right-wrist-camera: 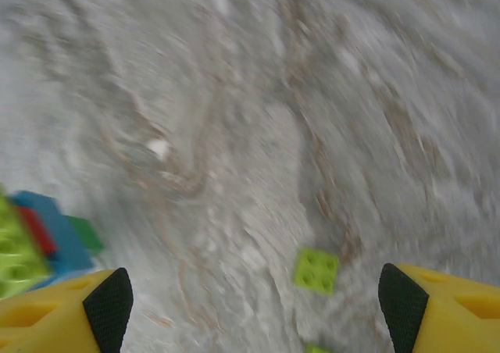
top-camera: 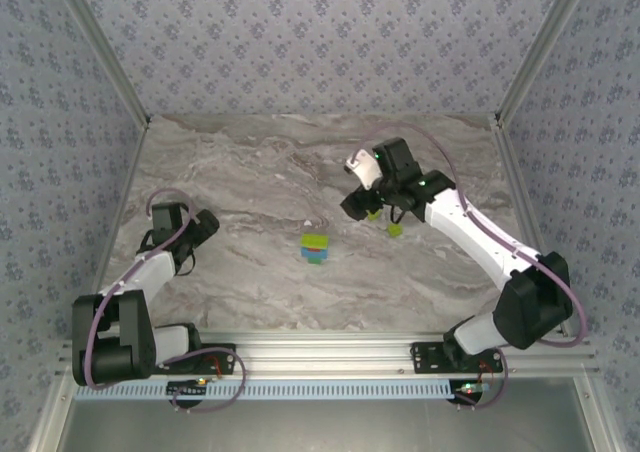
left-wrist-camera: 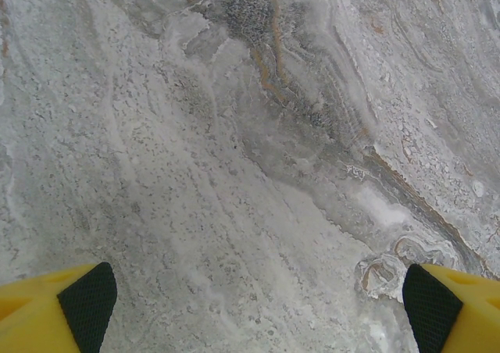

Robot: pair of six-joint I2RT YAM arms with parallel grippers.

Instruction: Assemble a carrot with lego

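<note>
Right pincer (top-camera: pixel 370 210), top external view: positioned above the grey marble-patterned bench (top-camera: pixel 250 172), right of centre. The small carrot figure of joined yellow-green, blue, red and green lego bricks (top-camera: pixel 316 248) lies mid-bench, apart from both arms. One loose yellow-green lego brick (top-camera: pixel 395 229) lies just beside the right pincer.

Left wrist view: the left pincer (left-wrist-camera: pixel 258 310) has its fingers spread wide over bare bench, with nothing between them.

Right wrist view: the right pincer (right-wrist-camera: pixel 254 310) has its fingers spread wide and grips nothing. The loose yellow-green lego brick (right-wrist-camera: pixel 316 270) lies ahead between them. The carrot figure (right-wrist-camera: pixel 35 240) lies at the left edge.
</note>
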